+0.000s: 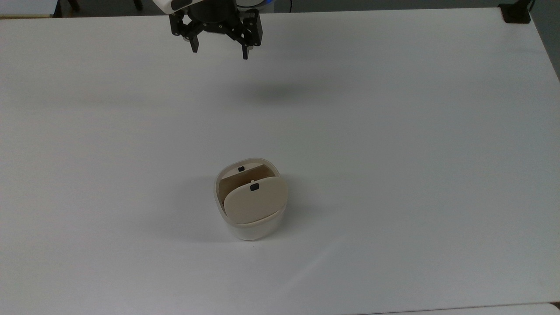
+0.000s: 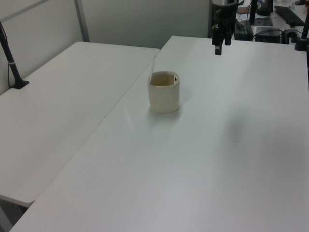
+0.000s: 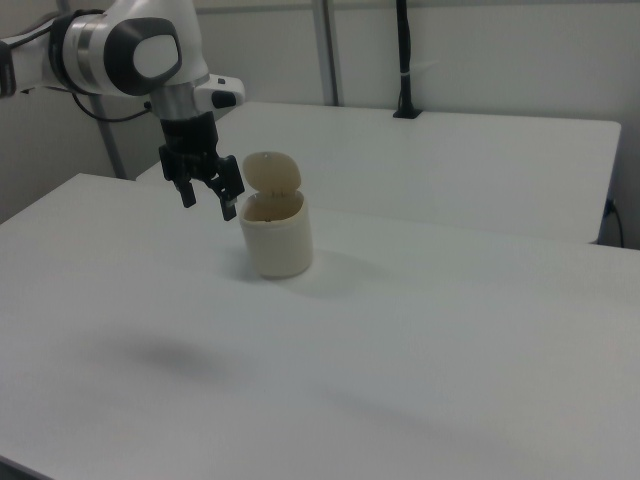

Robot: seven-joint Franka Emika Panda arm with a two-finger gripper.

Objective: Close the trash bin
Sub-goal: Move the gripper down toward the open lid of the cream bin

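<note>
While the gripper [image 1: 218, 49] hangs open and empty well behind the trash bin [image 1: 250, 221], its upright lid [image 1: 256, 199] is yet to be approached and pushed down.

Your black two-finger hand [image 1: 219, 47] hangs high at the top view's upper edge, fingers [image 1: 194, 45] pointing down and spread wide apart, nothing between them. In the right view the white arm with its grey joint [image 3: 130, 45] reaches in from the right view's upper left, wrist dropping straight down to the hand [image 3: 207, 199]. The left view catches the hand [image 2: 220, 47] edge-on, clear above the table.
</note>
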